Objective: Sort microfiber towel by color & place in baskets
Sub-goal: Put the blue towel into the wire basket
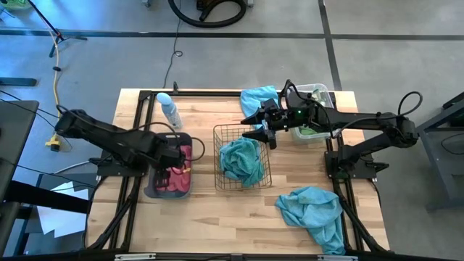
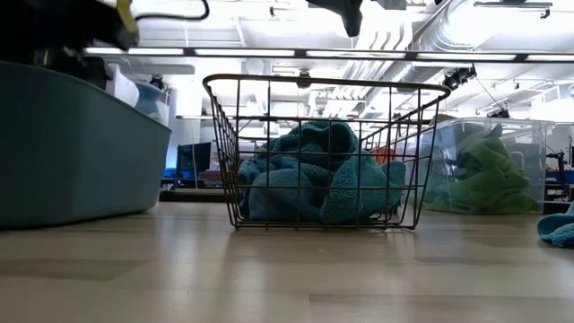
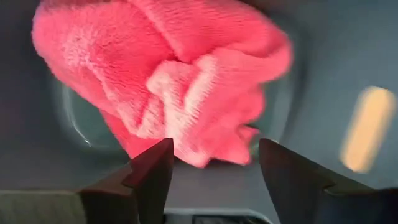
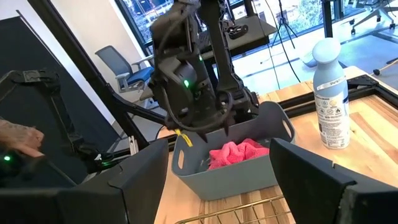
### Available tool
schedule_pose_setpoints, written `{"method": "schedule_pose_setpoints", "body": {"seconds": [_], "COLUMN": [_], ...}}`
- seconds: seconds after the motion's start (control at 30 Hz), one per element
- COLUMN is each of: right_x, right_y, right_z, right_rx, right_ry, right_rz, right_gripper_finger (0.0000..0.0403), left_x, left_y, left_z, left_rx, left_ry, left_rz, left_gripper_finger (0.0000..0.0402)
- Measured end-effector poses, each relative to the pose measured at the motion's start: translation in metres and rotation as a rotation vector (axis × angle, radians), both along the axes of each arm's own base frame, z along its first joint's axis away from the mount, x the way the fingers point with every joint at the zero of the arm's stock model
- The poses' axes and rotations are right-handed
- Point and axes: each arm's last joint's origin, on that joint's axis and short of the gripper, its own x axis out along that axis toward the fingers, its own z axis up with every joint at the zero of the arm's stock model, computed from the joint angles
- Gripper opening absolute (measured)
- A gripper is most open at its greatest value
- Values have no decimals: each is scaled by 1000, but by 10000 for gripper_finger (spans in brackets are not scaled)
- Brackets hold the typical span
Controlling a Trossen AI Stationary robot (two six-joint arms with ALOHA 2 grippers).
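Pink microfiber towel (image 3: 174, 81) lies bunched in the grey-blue tub (image 1: 154, 190), and the left end effector (image 1: 176, 154) hangs just above it, fingers parted, apparently released. The right end effector (image 1: 262, 129) hovers open over the wire basket (image 1: 217, 156), which holds a teal towel (image 1: 241, 161). Another teal towel (image 1: 315, 212) lies on the desk (image 1: 217, 225); fetching that looks next, probably for the right arm.
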Motion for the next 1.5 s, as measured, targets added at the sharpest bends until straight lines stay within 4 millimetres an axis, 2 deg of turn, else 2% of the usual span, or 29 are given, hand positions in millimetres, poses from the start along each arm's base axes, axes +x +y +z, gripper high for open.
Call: {"method": "schedule_pose_setpoints", "body": {"seconds": [0.1, 0.23, 0.5, 0.63, 0.73, 0.83, 0.97, 1.1, 1.3, 1.43, 1.5], "right_x": [0, -6, -21, -22, -23, -23, -22, -18, -12, -7, -5], "right_y": [0, -2, -3, -6, -9, -10, -10, -15, -57, -95, -116], "right_z": [3, 17, 38, 40, 39, 38, 35, 28, 36, 30, 21], "right_rx": [-5, -25, -15, 49, 49, 63, 144, 184, 197, 200, 214], "right_ry": [-28, -130, -260, -258, -253, -236, -196, -159, 67, 286, 388], "right_rz": [1, -2, -19, -59, -88, -95, -96, -166, -466, -663, -734], "right_gripper_finger": [277, 277, 277, 277, 277, 277, 277, 277, 277, 277, 277], "left_x": [4, 14, 35, 42, 45, 46, 51, 61, 70, 65, 62], "left_y": [-2, -3, 3, 6, 9, 13, 18, 25, 45, 58, 61], "left_z": [22, 59, 132, 155, 160, 162, 157, 143, 119, 118, 120], "left_rx": [-30, -37, 225, 383, 499, 518, 407, 258, 111, 28, 19], "left_ry": [-47, -198, -709, -910, -957, -973, -1012, -1140, -1419, -1609, -1672], "left_rz": [-17, 32, 94, 93, 108, 165, 266, 299, 355, 423, 436], "left_gripper_finger": [225, 225, 225, 225, 225, 225, 225, 225, 225, 225, 225]}}
